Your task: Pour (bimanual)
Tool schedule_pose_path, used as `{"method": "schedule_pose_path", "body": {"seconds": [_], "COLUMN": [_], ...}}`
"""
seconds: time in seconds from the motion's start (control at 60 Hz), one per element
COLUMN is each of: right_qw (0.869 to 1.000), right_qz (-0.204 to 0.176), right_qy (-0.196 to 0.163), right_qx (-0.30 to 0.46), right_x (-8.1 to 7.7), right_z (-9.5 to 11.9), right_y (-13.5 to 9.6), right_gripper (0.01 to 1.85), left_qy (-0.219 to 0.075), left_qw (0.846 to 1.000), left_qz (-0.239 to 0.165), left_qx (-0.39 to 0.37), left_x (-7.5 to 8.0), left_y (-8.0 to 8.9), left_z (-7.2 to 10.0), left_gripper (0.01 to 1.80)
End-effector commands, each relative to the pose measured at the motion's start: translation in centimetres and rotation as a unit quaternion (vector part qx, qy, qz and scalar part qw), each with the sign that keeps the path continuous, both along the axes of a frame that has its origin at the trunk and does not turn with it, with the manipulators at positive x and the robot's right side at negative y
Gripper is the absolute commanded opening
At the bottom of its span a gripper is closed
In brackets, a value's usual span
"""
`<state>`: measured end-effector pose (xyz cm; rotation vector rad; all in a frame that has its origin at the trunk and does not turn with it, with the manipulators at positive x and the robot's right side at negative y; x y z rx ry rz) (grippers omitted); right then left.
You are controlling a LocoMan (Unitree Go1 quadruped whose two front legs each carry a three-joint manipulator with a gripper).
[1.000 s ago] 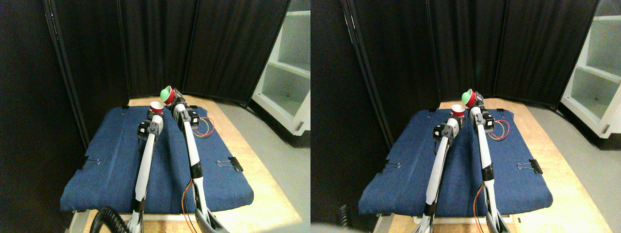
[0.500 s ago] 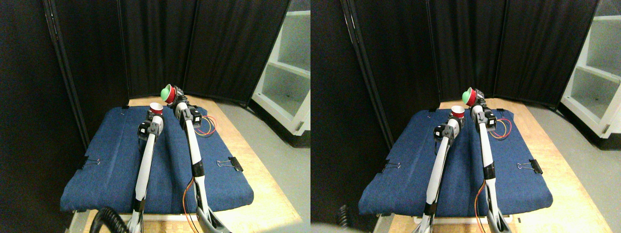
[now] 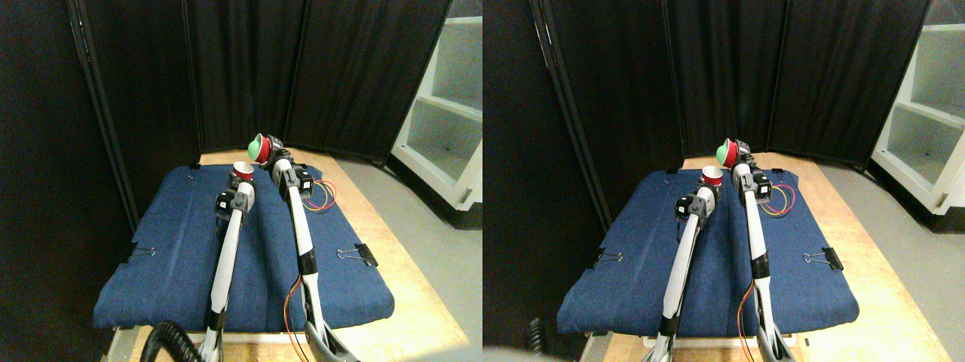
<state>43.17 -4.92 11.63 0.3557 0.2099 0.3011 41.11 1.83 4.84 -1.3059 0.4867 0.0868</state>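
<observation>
An upright red cup with a white rim [image 3: 242,170] is held at the end of my left manipulator, my left gripper [image 3: 241,179] shut on it. Just above and to its right, a second red cup with a green inside [image 3: 260,148] is tilted on its side, mouth facing left toward the upright cup. My right gripper [image 3: 271,151] is shut on that tilted cup. Both cups hang over the far part of the blue cloth [image 3: 173,249]. Nothing is seen falling between the cups.
The blue cloth covers a wooden table [image 3: 399,286], held by binder clips at the right [image 3: 360,254] and left [image 3: 143,250] edges. Coloured wires [image 3: 323,197] loop beside the right arm. Black curtains [image 3: 241,75] stand behind; a white shelf unit [image 3: 445,113] is at right.
The right gripper holds the green-lined cup at nearly the same tilt and place as before. The left cup stays nearly where it was.
</observation>
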Motion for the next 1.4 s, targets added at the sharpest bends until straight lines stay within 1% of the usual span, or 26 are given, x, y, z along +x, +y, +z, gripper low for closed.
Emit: {"method": "schedule_pose_path", "body": {"seconds": [0.017, 0.067, 0.117, 0.167, 0.333, 0.367, 0.417, 0.483, 0.517, 0.583, 0.633, 0.683, 0.85, 0.917, 0.983, 1.0, 1.083, 1.15, 1.25, 1.267, 1.367, 1.4], "right_qw": [1.000, 0.999, 0.999, 0.999, 0.999, 0.998, 0.998, 0.997, 0.996, 0.995, 0.993, 0.991, 0.989, 0.988, 0.988, 0.987, 0.988, 0.987, 0.988, 0.987, 0.988, 0.988], "right_qz": [0.017, 0.027, 0.026, 0.038, 0.037, 0.051, 0.055, 0.074, 0.074, 0.087, 0.096, 0.109, 0.113, 0.115, 0.117, 0.122, 0.119, 0.123, 0.113, 0.115, 0.106, 0.102], "right_qy": [-0.021, -0.021, -0.020, -0.021, -0.017, -0.020, -0.020, -0.023, -0.023, -0.021, -0.024, -0.031, -0.034, -0.032, -0.036, -0.038, -0.034, -0.039, -0.034, -0.041, -0.035, -0.029], "right_qx": [-0.005, 0.000, -0.006, -0.004, -0.012, -0.012, -0.018, -0.028, -0.034, -0.051, -0.057, -0.064, -0.089, -0.095, -0.098, -0.096, -0.094, -0.092, -0.100, -0.108, -0.111, -0.113], "right_x": [0.0, 0.2, 0.2, 0.3, 0.1, 0.2, 0.1, 0.0, 0.0, -0.1, -0.2, -0.2, -0.6, -0.6, -0.6, -0.5, -0.7, -0.6, -0.7, -0.8, -1.1, -1.3], "right_z": [0.8, 0.6, 0.6, 0.5, 0.5, 0.4, 0.4, 0.5, 0.5, 0.5, 0.4, 0.3, 0.3, 0.3, 0.3, 0.4, 0.6, 0.7, 0.9, 1.0, 1.4, 1.5], "right_y": [0.5, 0.6, 0.7, 0.8, 1.1, 1.1, 1.2, 1.3, 1.3, 1.4, 1.5, 1.5, 1.9, 1.9, 1.9, 1.9, 1.9, 1.9, 2.0, 2.1, 2.2, 2.3], "right_gripper": [0.47, 0.46, 0.46, 0.44, 0.44, 0.44, 0.44, 0.45, 0.44, 0.45, 0.45, 0.46, 0.46, 0.45, 0.47, 0.48, 0.46, 0.46, 0.46, 0.44, 0.46, 0.41], "left_qy": [-0.021, -0.021, -0.020, -0.021, -0.022, -0.021, -0.021, -0.021, -0.020, -0.022, -0.022, -0.021, -0.020, -0.020, -0.019, -0.019, -0.023, -0.023, -0.023, -0.024, -0.022, -0.022], "left_qw": [1.000, 1.000, 1.000, 1.000, 1.000, 1.000, 1.000, 1.000, 1.000, 1.000, 1.000, 1.000, 1.000, 1.000, 1.000, 1.000, 1.000, 1.000, 1.000, 1.000, 1.000, 1.000], "left_qz": [0.001, 0.001, 0.001, 0.002, 0.001, 0.000, 0.000, 0.001, 0.001, -0.001, -0.009, -0.006, -0.010, -0.005, -0.004, -0.006, -0.010, -0.006, -0.005, -0.008, -0.010, -0.011], "left_qx": [-0.009, -0.009, -0.009, -0.010, -0.007, -0.009, -0.009, -0.009, -0.009, -0.006, -0.008, -0.008, -0.010, -0.007, -0.011, -0.012, -0.006, -0.006, -0.009, -0.011, -0.011, -0.011], "left_x": [0.3, 0.4, 0.3, 0.3, 0.4, 0.4, 0.4, 0.4, 0.5, 0.5, 0.6, 0.5, 0.4, 0.4, 0.2, 0.2, 0.1, -0.1, -0.1, -0.1, -0.2, -0.3], "left_y": [-0.2, -0.2, -0.2, -0.1, 0.0, 0.0, -0.1, -0.1, -0.1, -0.3, -0.3, -0.4, -0.4, -0.4, -0.4, -0.4, -0.4, -0.4, -0.3, -0.3, -0.3, -0.3], "left_z": [0.8, 0.8, 0.8, 0.8, 0.9, 0.9, 0.9, 0.9, 0.8, 0.9, 0.9, 0.9, 0.9, 0.9, 0.9, 1.0, 1.0, 1.1, 1.1, 1.1, 1.2, 1.1], "left_gripper": [0.33, 0.33, 0.33, 0.33, 0.33, 0.33, 0.33, 0.33, 0.33, 0.33, 0.33, 0.33, 0.33, 0.33, 0.33, 0.33, 0.33, 0.33, 0.33, 0.33, 0.33, 0.33]}}
